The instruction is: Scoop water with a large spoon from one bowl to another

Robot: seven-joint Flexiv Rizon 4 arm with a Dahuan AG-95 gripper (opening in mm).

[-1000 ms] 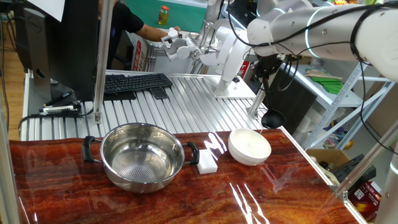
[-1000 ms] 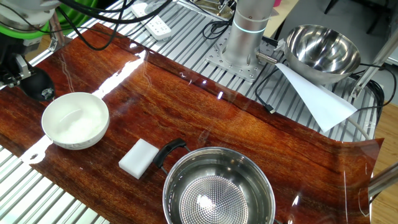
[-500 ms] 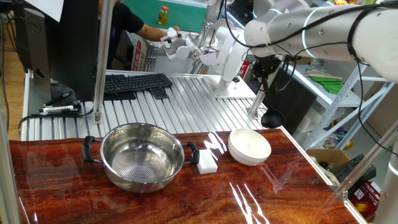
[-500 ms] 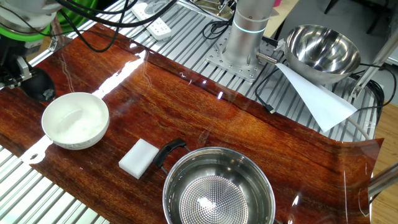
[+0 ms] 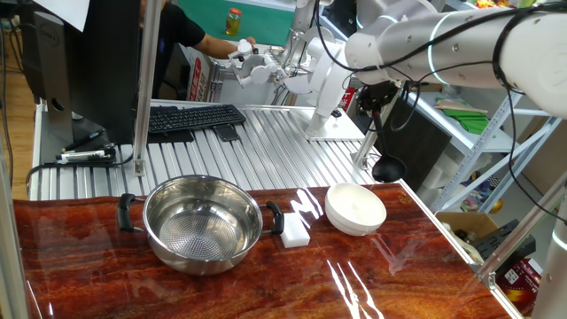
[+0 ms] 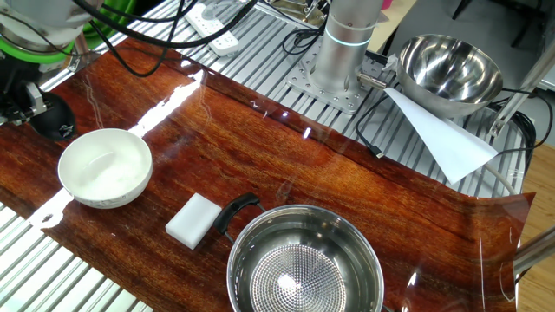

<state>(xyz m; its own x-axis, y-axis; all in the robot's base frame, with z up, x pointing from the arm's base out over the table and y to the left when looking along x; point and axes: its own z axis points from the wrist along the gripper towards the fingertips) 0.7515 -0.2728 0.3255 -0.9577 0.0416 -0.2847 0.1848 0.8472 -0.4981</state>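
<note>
The large spoon (image 5: pixel 387 168), a black ladle, hangs cup-down from my gripper (image 5: pixel 377 99), which is shut on its thin handle. Its cup (image 6: pixel 57 122) hovers just beyond the rim of the small white bowl (image 5: pixel 356 208), at the table's edge and not over the bowl. The white bowl (image 6: pixel 105 167) stands on the wood top. The wide steel bowl (image 5: pixel 205 221) with two black handles and a dotted bottom sits further along the table, apart from the gripper (image 6: pixel 21 98). Part of the steel bowl (image 6: pixel 303 264) is cut off by the bottom edge of that view.
A white rectangular block (image 5: pixel 294 232) lies between the two bowls. A second steel bowl (image 6: pixel 448 65) and a sheet of paper (image 6: pixel 442 139) sit by the robot base (image 6: pixel 345 43). A keyboard (image 5: pixel 193 117) rests on the ribbed metal surface behind.
The arm has shifted slightly, and the spoon's cup has barely moved. The grip on the handle is unchanged.
</note>
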